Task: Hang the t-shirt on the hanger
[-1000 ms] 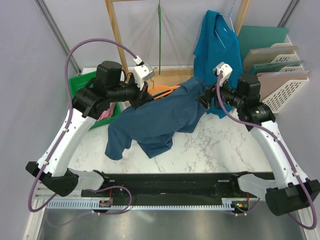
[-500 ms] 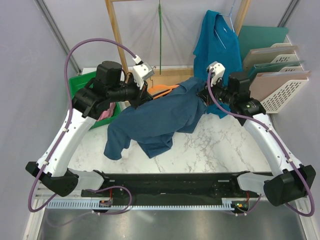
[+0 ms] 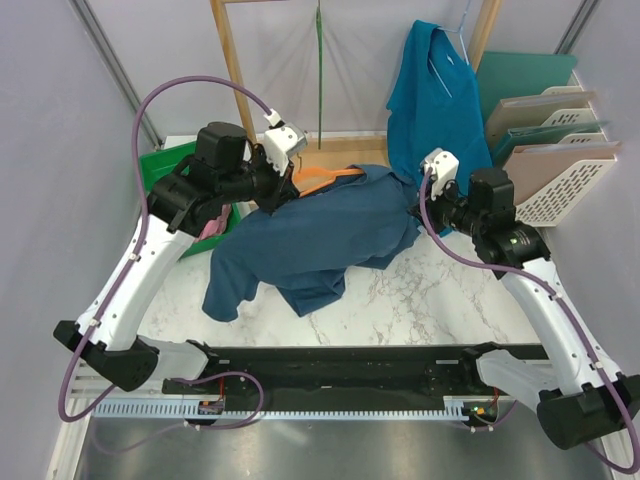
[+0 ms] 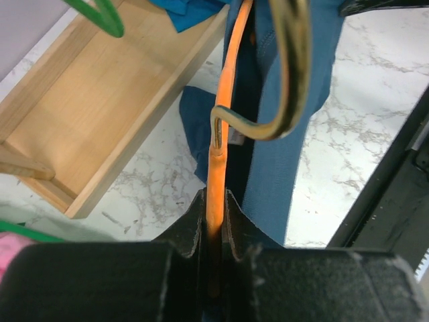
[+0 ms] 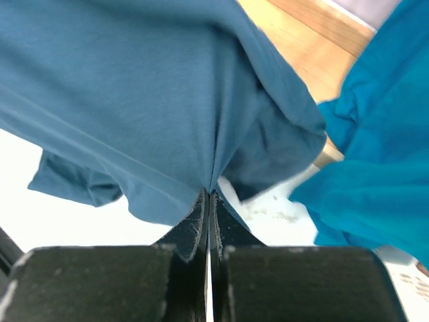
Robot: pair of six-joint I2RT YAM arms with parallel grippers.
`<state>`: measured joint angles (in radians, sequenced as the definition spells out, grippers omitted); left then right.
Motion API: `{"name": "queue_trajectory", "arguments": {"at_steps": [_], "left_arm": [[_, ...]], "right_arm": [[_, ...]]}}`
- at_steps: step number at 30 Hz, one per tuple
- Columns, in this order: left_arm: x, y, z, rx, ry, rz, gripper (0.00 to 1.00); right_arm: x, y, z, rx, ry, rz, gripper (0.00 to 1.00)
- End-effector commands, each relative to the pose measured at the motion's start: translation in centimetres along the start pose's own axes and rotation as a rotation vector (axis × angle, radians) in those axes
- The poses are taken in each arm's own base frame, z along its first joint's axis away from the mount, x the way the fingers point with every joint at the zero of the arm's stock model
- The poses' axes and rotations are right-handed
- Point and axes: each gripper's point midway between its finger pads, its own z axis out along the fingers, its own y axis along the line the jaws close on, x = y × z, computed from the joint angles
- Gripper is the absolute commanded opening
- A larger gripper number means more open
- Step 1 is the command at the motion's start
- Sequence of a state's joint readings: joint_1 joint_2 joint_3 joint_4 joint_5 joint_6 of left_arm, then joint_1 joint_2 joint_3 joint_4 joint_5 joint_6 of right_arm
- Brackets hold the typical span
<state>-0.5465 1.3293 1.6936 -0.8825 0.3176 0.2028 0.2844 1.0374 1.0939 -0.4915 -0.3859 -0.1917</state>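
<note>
The dark navy t-shirt (image 3: 320,235) is draped over the orange hanger (image 3: 325,178) above the marble table, its lower part trailing down to the left. My left gripper (image 3: 283,190) is shut on the hanger's orange bar (image 4: 221,134), which runs between the jaws (image 4: 214,201); the metal hook (image 4: 295,67) curves just beyond, with t-shirt cloth (image 4: 288,161) beside it. My right gripper (image 3: 418,207) is at the t-shirt's right edge. Its jaws (image 5: 209,194) are shut on a pinch of the navy cloth (image 5: 147,87).
A teal shirt (image 3: 435,90) hangs at the back right, close to my right arm. A green hanger (image 3: 319,60) hangs from the wooden rack (image 3: 235,80). A green bin (image 3: 165,165) with a pink garment (image 3: 212,228) stands left. File racks (image 3: 550,130) stand right.
My right gripper has shut on the t-shirt's right edge. The left gripper still holds the hanger, nearly unmoved.
</note>
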Motion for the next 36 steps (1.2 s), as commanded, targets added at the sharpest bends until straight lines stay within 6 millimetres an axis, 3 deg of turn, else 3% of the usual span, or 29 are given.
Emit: {"name": "queue_trajectory", "arguments": {"at_steps": [1, 3, 6, 11, 12, 15, 18, 22, 24, 28, 31, 36], "left_arm": [[-3.7, 5.2, -2.1, -0.271, -0.118, 0.041, 0.02], [-3.9, 4.6, -2.5, -0.236, -0.149, 0.044, 0.02], [-4.9, 2.1, -2.7, -0.106, -0.219, 0.048, 0.02], [-5.9, -0.4, -3.0, 0.023, -0.268, 0.036, 0.02], [-6.1, -1.6, -3.4, 0.083, -0.285, 0.054, 0.02], [-6.3, -3.2, -3.7, 0.181, -0.292, 0.093, 0.02], [-5.8, -4.6, -4.2, 0.258, -0.278, 0.153, 0.02], [-4.2, -5.7, -3.9, 0.323, -0.197, 0.285, 0.02], [-3.1, -6.7, -3.6, 0.372, -0.142, 0.315, 0.02], [-3.6, -6.4, -2.4, 0.342, -0.119, 0.31, 0.02], [-3.9, -8.1, -2.4, 0.425, -0.135, 0.343, 0.02], [-4.2, -6.9, -0.6, 0.331, -0.092, 0.256, 0.02]], "right_arm": [[1.9, -2.9, -1.8, 0.094, 0.094, -0.012, 0.0], [1.9, -3.6, -2.1, 0.091, 0.099, 0.004, 0.0], [2.4, -2.4, -1.6, 0.017, 0.108, 0.013, 0.0], [4.0, 0.8, 0.1, -0.118, 0.148, 0.005, 0.0], [3.5, 1.1, 0.1, -0.133, 0.136, -0.004, 0.06], [0.9, 1.0, -0.4, -0.141, 0.08, -0.063, 0.5], [-2.7, 0.0, -2.0, -0.087, -0.001, -0.201, 0.66], [-7.1, 0.0, -4.2, -0.076, -0.099, -0.426, 0.69], [-8.6, 1.0, -4.8, -0.14, -0.126, -0.487, 0.7], [-8.5, 2.9, -4.7, -0.274, -0.108, -0.623, 0.67], [-9.3, 4.2, -4.8, -0.307, -0.138, -0.651, 0.69], [-10.5, 5.5, -4.3, -0.321, -0.16, -0.651, 0.75]]}}
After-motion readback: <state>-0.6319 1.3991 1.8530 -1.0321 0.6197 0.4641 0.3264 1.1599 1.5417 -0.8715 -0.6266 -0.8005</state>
